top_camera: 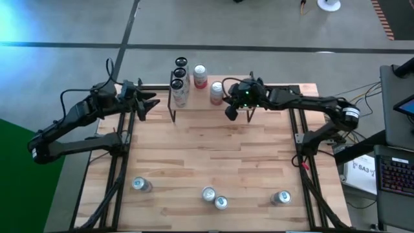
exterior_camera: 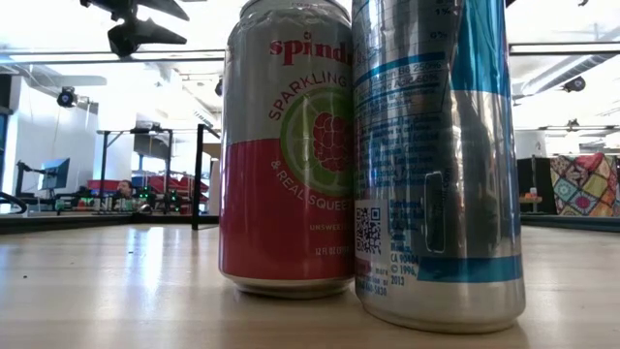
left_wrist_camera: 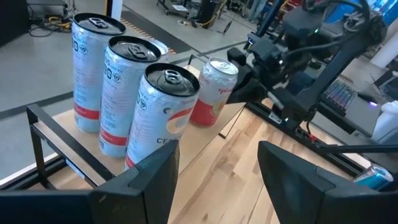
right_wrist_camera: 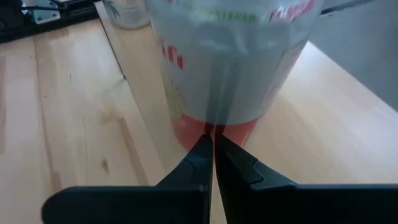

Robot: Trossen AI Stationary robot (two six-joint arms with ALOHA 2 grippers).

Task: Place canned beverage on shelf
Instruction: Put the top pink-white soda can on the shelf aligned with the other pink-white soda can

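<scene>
right pincer [right_wrist_camera: 212, 149] pressed together beside a red can [right_wrist_camera: 230, 68] on the shelf [top_camera: 259, 103]; left pincer [left_wrist_camera: 217, 165] spread.

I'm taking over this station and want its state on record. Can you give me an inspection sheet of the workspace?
Surface: wooden table, bare in the middle.
Job's things: shelf at the far edge holds three tall cans and two red-and-white cans; four more cans stand along the near edge.
Clutter: nothing seen.
Grippers: left gripper open, beside the shelf's left end, holding nothing; right gripper shut, fingertips right at one red-and-white can, not gripping it.
Cables: wires run off the table's right side.
Surroundings: keyboard at right; grey floor beyond.
</scene>
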